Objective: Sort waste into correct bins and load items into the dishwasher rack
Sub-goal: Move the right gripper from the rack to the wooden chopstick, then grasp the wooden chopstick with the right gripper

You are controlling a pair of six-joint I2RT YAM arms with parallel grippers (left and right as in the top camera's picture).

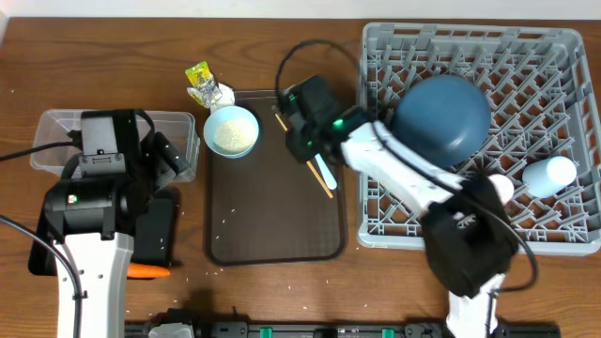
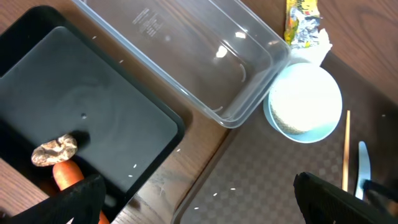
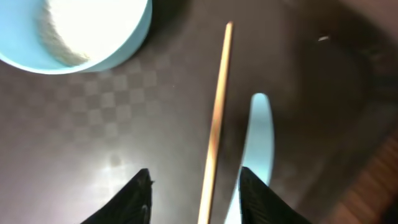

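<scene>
Right gripper [image 3: 196,200] is low over the brown tray [image 1: 272,216], jaws apart and empty. The chopstick [image 3: 217,112] runs up between the two fingers. The pale-blue spoon [image 3: 260,137] lies flat on the tray just beside the chopstick, its near end at the right-hand finger. Can't tell whether anything is touching.

Left gripper [image 2: 199,205] hangs over the bench [image 1: 94,56] by the bins, jaws wide apart, nothing in them.

The black tray [image 2: 93,106] holds the carrot [image 2: 65,176] and the brown lumpy piece [image 2: 55,150], touching each other at one corner. The clear tub [image 2: 186,56] sits alongside it.

The bowl [image 2: 306,138] holds rice [image 2: 305,99] and sits on the brown tray's far-left corner. The wrapper [image 2: 303,22] is on the bench just beyond the bowl. A few loose grains are scattered on tray and bench.

The dark-blue bowl [image 1: 443,117] is in the rack [image 1: 563,56], propped among the pegs. A small pale cup [image 1: 549,175] lies on its side further right in the rack.
</scene>
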